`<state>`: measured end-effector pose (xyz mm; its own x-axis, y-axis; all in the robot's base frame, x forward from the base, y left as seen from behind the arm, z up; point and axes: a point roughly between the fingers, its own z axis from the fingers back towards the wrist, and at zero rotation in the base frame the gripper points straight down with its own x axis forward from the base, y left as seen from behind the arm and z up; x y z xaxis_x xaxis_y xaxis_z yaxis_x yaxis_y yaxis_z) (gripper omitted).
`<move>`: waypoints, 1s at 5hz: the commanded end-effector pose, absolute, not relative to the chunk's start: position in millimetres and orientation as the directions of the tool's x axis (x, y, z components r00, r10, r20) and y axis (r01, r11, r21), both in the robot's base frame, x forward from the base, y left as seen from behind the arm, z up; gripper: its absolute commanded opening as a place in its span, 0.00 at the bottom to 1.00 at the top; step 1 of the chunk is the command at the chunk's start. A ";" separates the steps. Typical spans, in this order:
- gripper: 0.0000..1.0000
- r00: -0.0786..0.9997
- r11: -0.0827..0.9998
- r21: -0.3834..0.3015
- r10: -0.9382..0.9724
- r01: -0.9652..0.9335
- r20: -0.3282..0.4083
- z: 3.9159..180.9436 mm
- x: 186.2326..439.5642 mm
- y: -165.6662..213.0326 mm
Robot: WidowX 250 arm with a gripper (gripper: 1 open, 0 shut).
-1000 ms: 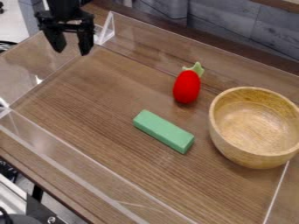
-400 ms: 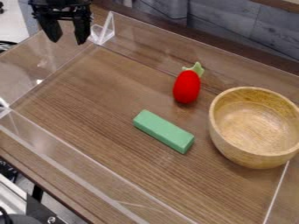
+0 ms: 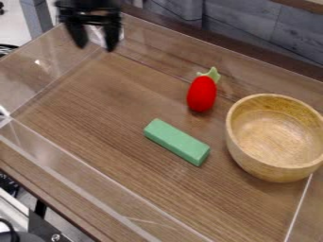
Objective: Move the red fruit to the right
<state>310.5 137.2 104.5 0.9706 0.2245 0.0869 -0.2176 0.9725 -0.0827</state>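
Note:
The red fruit [image 3: 201, 93] is a small matte oval with a pale green stem at its far end. It lies on the wooden table, just left of the wooden bowl [image 3: 275, 136]. My gripper [image 3: 93, 40] hangs at the far left, well away from the fruit, pointing down. Its two black fingers stand open with nothing between them.
A flat green block [image 3: 176, 141] lies in front of the fruit. Clear plastic walls [image 3: 51, 90] border the table on the left, front and back. The bowl stands against the right side.
The gripper has moved right and slightly up along the back of the table, toward the fruit. It stayed open. The fruit, block and bowl have not moved.

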 end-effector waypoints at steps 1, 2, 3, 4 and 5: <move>1.00 0.963 0.976 -0.078 0.215 -0.205 0.164 113.9 329.3 104.7; 1.00 0.965 0.979 -0.075 0.199 -0.188 0.171 97.7 341.7 68.4; 1.00 0.968 0.984 -0.073 0.175 -0.165 0.178 80.0 353.3 39.4; 1.00 0.975 0.991 -0.071 0.124 -0.112 0.185 92.0 353.5 13.8; 1.00 0.975 0.994 -0.066 0.096 -0.084 0.201 108.1 350.5 -0.7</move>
<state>342.4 -3.2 84.5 0.9885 0.0870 0.1237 -0.0798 0.9949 -0.0618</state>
